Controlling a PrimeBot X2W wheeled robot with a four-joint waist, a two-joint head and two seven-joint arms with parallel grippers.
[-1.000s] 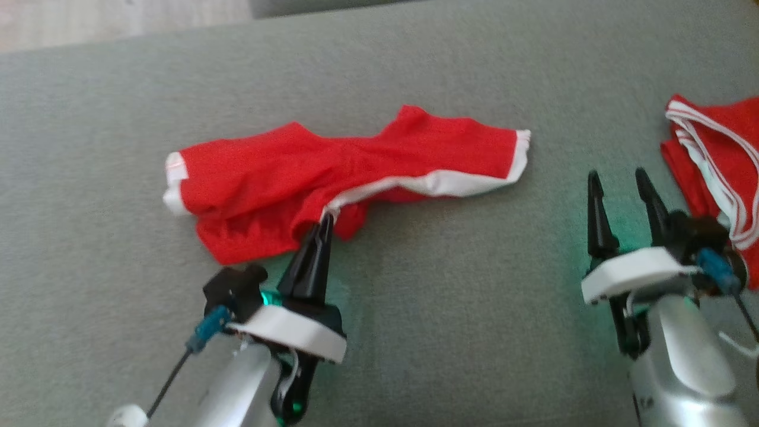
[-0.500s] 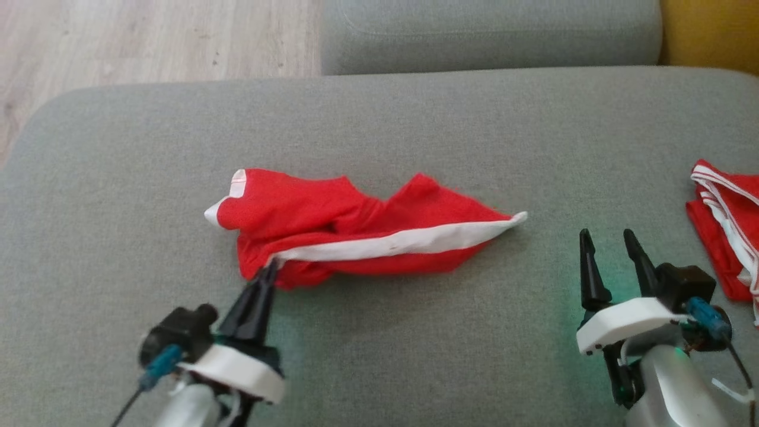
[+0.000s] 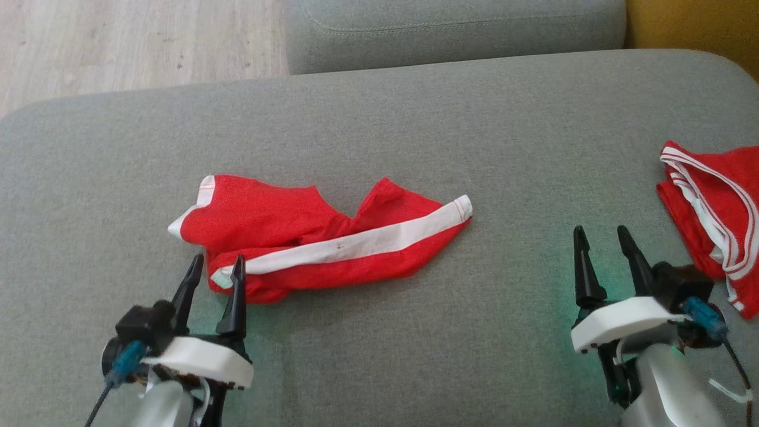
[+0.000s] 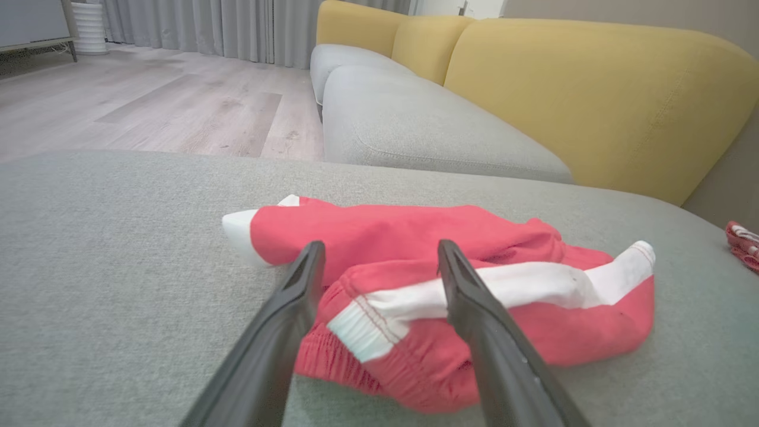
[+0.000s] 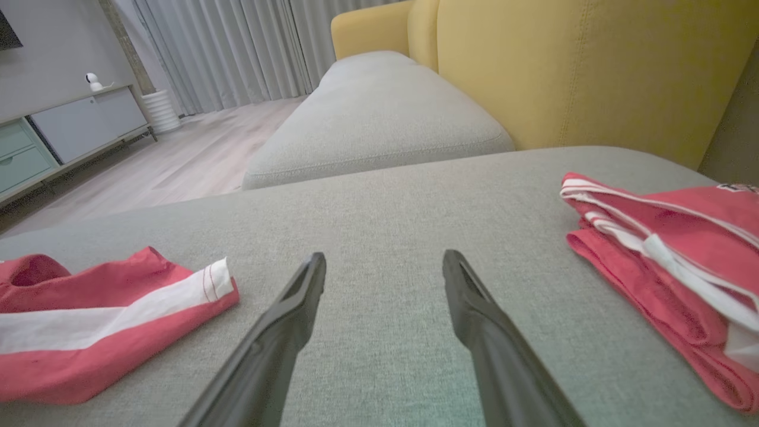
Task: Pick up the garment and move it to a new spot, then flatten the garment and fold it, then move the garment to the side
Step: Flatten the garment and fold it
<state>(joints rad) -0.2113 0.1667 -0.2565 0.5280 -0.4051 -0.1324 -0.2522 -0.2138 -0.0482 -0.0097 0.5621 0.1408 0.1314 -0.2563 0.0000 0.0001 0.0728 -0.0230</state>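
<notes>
The garment (image 3: 308, 237) is a pair of red shorts with a white side stripe, lying crumpled on the grey cushion (image 3: 379, 130). In the left wrist view the shorts (image 4: 415, 279) lie just beyond the fingers, waistband end nearest. My left gripper (image 3: 216, 267) stands open at the garment's lower left corner, one fingertip over its edge, holding nothing. My right gripper (image 3: 600, 238) is open and empty over bare cushion to the right. The right wrist view shows the shorts' leg end (image 5: 118, 320) at the left.
A second red garment with thin white stripes (image 3: 711, 219) lies folded at the cushion's right edge, close to my right gripper. Another grey seat cushion (image 3: 450, 29) sits behind, with a yellow sofa back (image 4: 593, 89) and wooden floor (image 3: 118, 41) to the left.
My left gripper has let go of the shorts' white stripe end and opened. The shorts now lie settled on the cushion. The head camera has shifted too.
</notes>
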